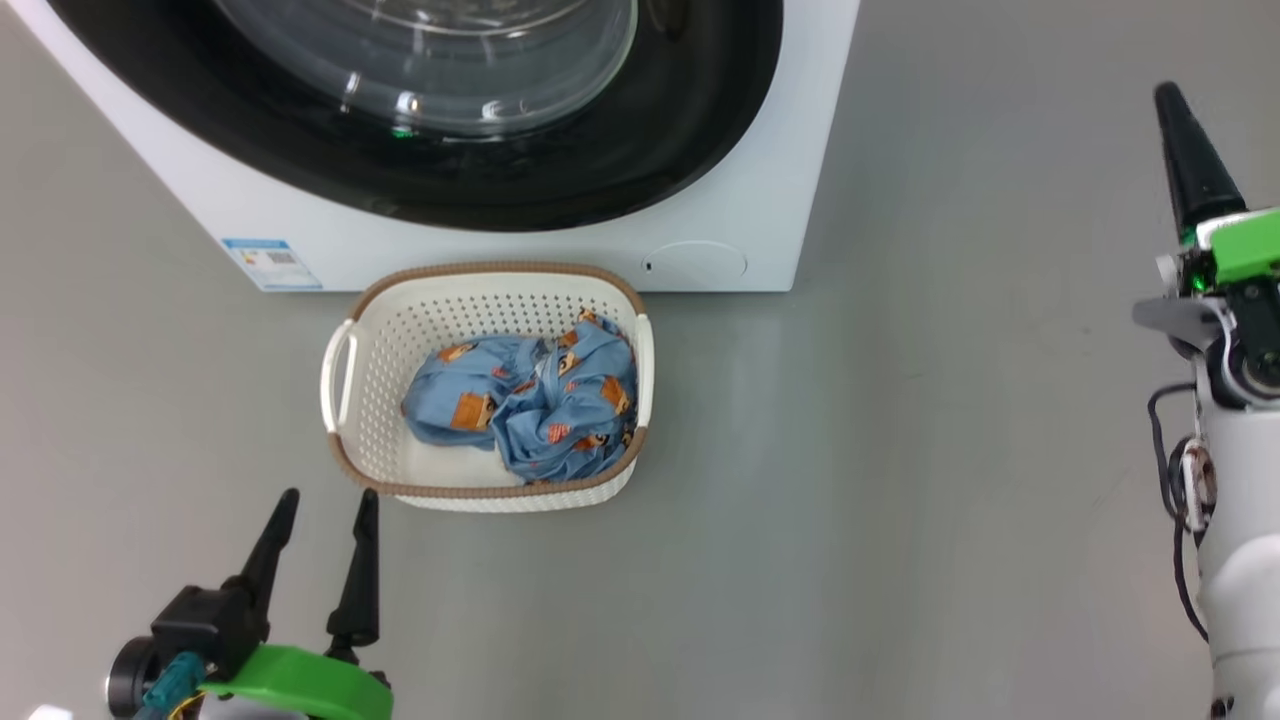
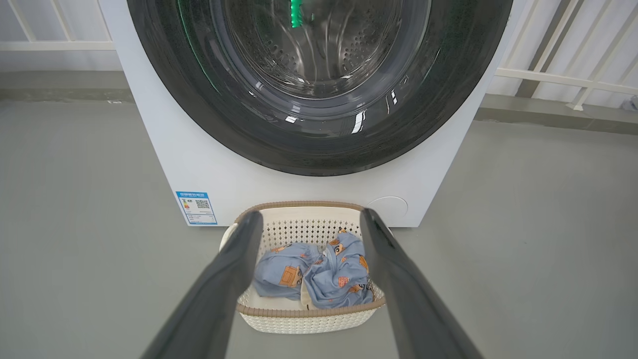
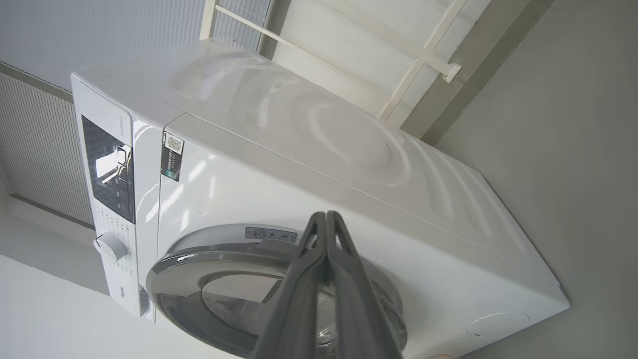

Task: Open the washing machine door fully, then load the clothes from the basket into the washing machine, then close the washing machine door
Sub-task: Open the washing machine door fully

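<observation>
You had the washer (image 1: 760, 200) standing on a bare grey floor (image 1: 900, 450), its door (image 1: 560, 190) shut. The basket (image 1: 500, 270) sat on the floor just before it, clothes (image 1: 540, 400) bunched toward its right side. Your left gripper (image 1: 328, 497) hung near the basket, fingers spread and empty. Your right gripper (image 3: 326, 215) pointed at the washer, fingers pressed together on nothing. White railing (image 2: 548, 79) lined the wall behind.
</observation>
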Motion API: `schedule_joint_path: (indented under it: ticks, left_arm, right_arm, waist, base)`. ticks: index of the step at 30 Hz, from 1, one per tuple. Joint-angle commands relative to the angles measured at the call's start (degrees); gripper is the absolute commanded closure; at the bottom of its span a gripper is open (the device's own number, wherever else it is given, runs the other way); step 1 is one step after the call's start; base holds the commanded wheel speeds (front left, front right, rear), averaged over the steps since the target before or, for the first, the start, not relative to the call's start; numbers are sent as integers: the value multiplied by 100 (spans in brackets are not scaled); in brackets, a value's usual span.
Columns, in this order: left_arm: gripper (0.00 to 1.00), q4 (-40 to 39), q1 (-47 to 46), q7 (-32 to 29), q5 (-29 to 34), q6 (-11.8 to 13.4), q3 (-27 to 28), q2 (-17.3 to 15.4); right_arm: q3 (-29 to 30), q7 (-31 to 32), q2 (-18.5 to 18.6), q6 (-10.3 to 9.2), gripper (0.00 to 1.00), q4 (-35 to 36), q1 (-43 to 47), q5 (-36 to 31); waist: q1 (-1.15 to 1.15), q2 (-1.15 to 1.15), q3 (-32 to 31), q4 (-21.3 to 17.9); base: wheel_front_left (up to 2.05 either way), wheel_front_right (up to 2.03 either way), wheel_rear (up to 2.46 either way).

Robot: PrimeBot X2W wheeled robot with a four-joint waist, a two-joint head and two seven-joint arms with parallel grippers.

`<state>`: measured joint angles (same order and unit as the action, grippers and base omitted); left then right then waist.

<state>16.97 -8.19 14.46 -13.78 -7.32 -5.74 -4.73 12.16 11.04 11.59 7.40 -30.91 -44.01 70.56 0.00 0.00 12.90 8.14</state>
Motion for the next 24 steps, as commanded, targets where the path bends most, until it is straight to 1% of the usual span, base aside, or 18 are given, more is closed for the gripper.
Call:
schedule_joint_path:
  ticks: [1, 8, 13, 16, 20, 24]
  left_arm:
    - [0, -136, -179, 54, -39, -16, 158, -87]
    - [0, -125, -327, 54, -186, -16, 0, -35]
    - [0, -138, -438, 54, -235, -16, -119, 3]
    - [0, -155, -498, 54, -274, -16, -169, 20]
    - [0, -188, -570, 54, -322, -16, -198, 33]
    - [0, -254, -648, 54, -363, -16, -215, 56]
  right_arm:
    - [-59, 119, -21, 9, 100, 98, -215, 104]
    - [200, 1111, -74, 9, 100, -338, -1002, 540]
    - [299, 1801, -20, 9, 100, -807, -1604, 655]
    - [313, 2050, 71, 9, 100, -1075, -1976, 550]
    - [358, 2232, 154, 9, 100, -1474, -2504, 341]
    - [343, 2455, 164, 9, 100, -1885, -3075, 78]
  waist:
    - [0, 0, 95, 81]
    - [0, 0, 365, 240]
    - [0, 0, 528, 372]
    - [0, 0, 641, 443]
    - [0, 0, 811, 518]
    - [0, 0, 1007, 577]
  base:
    - [0, 0, 0]
    - [0, 0, 0]
    - [0, 0, 0]
    - [0, 0, 0]
    - [0, 0, 0]
    - [0, 0, 0]
